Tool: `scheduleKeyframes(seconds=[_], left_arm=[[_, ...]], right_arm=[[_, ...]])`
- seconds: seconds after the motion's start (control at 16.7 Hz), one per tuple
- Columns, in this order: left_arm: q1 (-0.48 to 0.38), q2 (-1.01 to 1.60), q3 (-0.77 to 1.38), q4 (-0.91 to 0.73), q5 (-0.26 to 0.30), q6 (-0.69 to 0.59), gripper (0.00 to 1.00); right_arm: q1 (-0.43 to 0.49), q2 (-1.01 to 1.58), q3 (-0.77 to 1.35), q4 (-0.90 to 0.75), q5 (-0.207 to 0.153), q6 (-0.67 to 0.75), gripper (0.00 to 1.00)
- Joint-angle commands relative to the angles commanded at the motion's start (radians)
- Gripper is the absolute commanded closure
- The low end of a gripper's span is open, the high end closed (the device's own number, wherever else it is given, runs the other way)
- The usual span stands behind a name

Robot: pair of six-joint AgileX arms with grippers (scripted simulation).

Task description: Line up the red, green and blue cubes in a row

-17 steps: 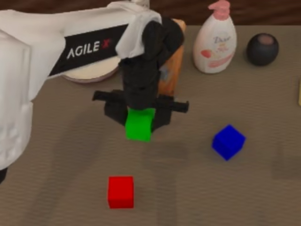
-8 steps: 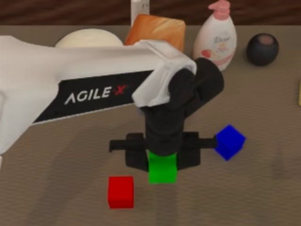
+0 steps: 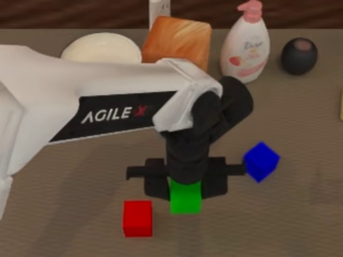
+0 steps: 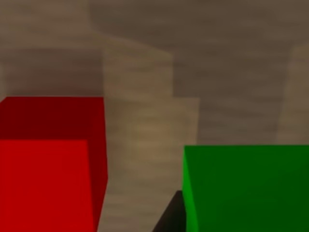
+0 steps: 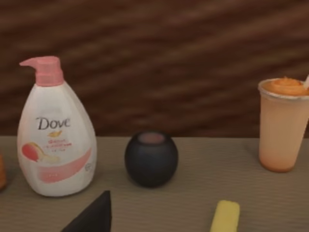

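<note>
Top view: the left gripper (image 3: 185, 188) grasps the green cube (image 3: 186, 197), low over the tabletop (image 3: 300, 214) at its near middle. The red cube (image 3: 138, 218) sits just left of it with a small gap; the blue cube (image 3: 261, 161) lies to the right, a little farther back.

Left wrist view: the green cube (image 4: 246, 188) and red cube (image 4: 48, 164) stand side by side, apart.

Right wrist view: a lotion bottle (image 5: 55, 140), a dark sphere (image 5: 151, 158) and an orange drink cup (image 5: 283, 125) stand along the far edge; a dark tip of the right gripper shows at the bottom edge.
</note>
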Motion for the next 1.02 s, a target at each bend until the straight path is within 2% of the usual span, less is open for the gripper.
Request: scheduleKeyframes(seconds=[0.24,0.54,1.02], left_arm=[[-0.003,0.054,-0.085,0.149,0.001,-0.002,1.0],[-0.006,0.068,-0.104,0.176,0.002,-0.002,1.0],[-0.006,0.068,-0.104,0.176,0.002,-0.002,0.4]], right_arm=[[0.0,0.0,0.0,0.0,0.0,0.0,0.0],[0.0,0.0,0.0,0.0,0.0,0.0,0.0],[0.0,0.0,0.0,0.0,0.0,0.0,0.0]])
